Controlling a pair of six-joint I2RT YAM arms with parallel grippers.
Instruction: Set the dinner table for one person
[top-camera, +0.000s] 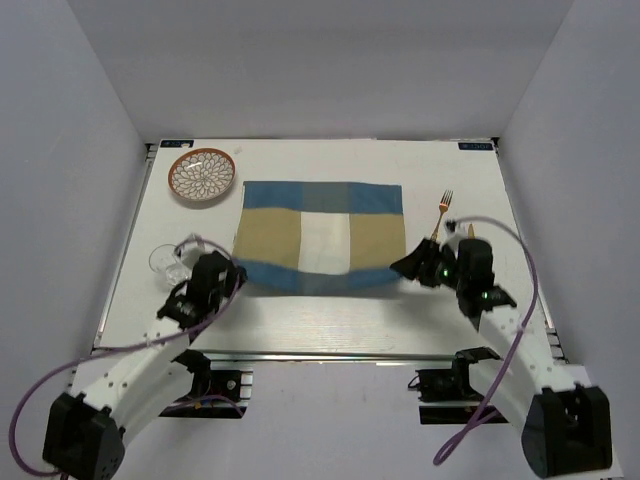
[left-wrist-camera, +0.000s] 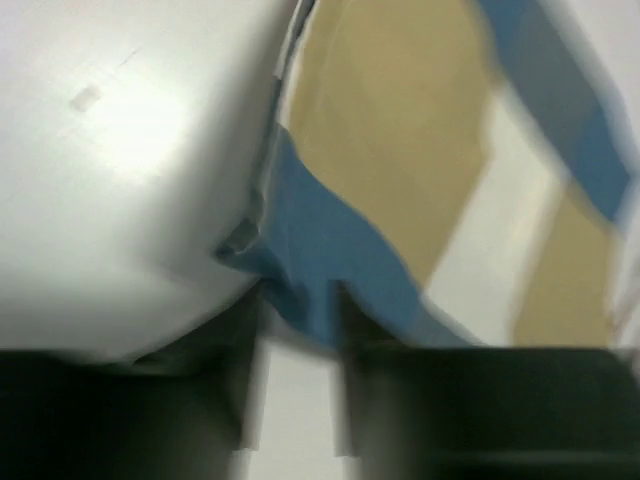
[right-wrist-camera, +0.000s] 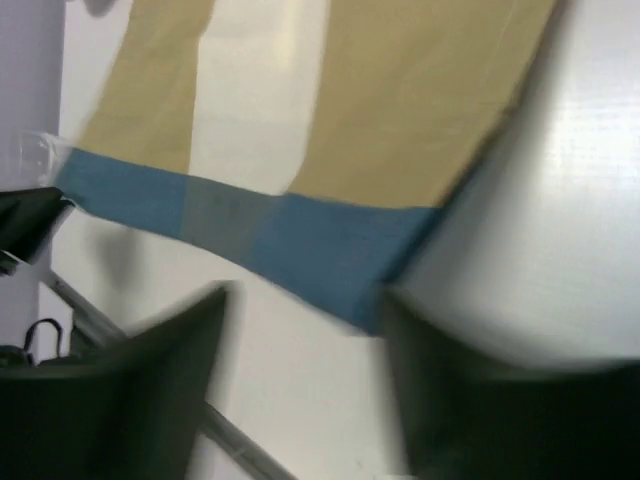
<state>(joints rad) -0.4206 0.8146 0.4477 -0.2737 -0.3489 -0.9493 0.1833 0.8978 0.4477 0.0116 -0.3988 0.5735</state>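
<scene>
A blue-and-tan checked placemat (top-camera: 322, 235) lies in the middle of the white dinner table (top-camera: 330, 320). My left gripper (top-camera: 238, 270) is at the mat's near left corner. In the left wrist view its jaws (left-wrist-camera: 297, 330) stand a little apart, and the rumpled blue corner (left-wrist-camera: 305, 285) reaches between the tips. My right gripper (top-camera: 406, 266) is at the near right corner. It is wide open (right-wrist-camera: 300, 330), with the blue corner (right-wrist-camera: 370, 300) just beside its right finger (right-wrist-camera: 440, 380). Both wrist views are blurred.
A patterned plate (top-camera: 202, 176) sits at the far left. A clear glass (top-camera: 165, 262) stands left of my left arm. A gold fork (top-camera: 441, 212) and another gold utensil (top-camera: 471, 230) lie right of the mat, by my right arm.
</scene>
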